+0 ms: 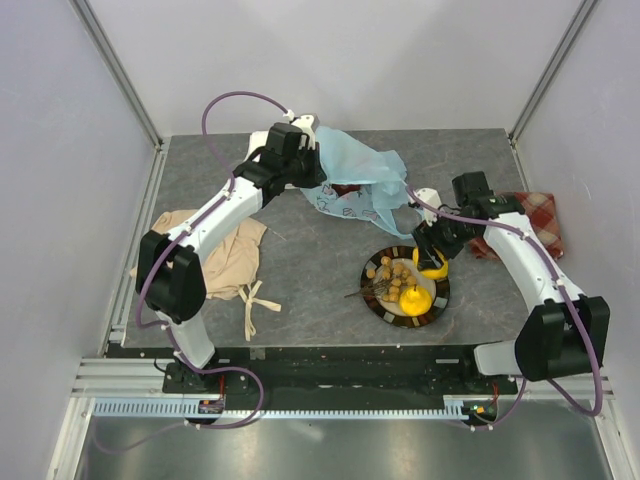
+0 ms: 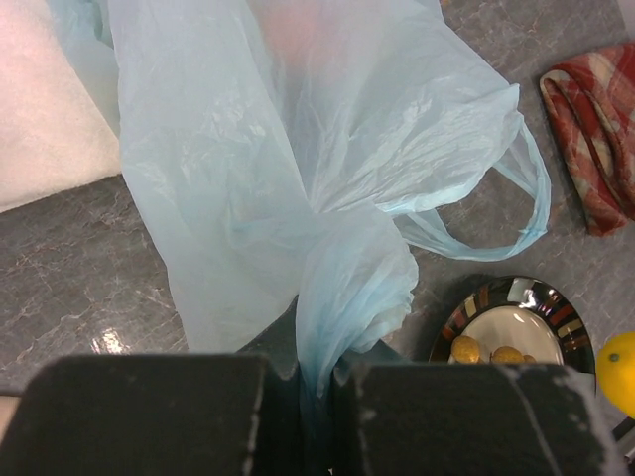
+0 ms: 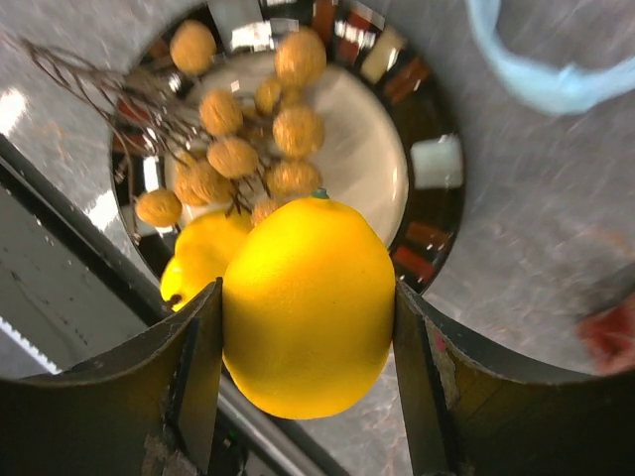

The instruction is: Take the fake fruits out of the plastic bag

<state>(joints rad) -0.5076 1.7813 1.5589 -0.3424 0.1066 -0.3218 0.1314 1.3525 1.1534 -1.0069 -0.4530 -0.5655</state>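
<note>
Where the top view looks down into the cell, a grey stone-patterned table [image 1: 300, 260] forms the work surface. It is enclosed by plain white walls [image 1: 350, 60], with metal posts [image 1: 115, 65] at the corners.

A beige cloth [image 1: 225, 255] lies crumpled at the left, beside the left arm. A red checked cloth [image 1: 535, 220] lies at the right edge, partly hidden behind the right arm. A plate [image 1: 440, 300] with a striped rim sits right of centre and carries a tan berry cluster [image 1: 390, 275] and a yellow fruit [image 1: 415, 298].

The plastic bag [image 1: 365, 170] is at the far middle of the table. Its top is lifted, its lower folds rest on the surface, and one handle loop hangs toward the plate. A dark-red piece [image 1: 345, 188] shows among the folds.

The left arm extends forward to the far middle. The left gripper [image 2: 298, 397] is clamped on a gathered fold of the bag. The right arm bends inward over the plate. The right gripper [image 3: 310, 297] is closed around a lemon [image 3: 310, 327], one finger on each side, above the plate's rim.
</note>
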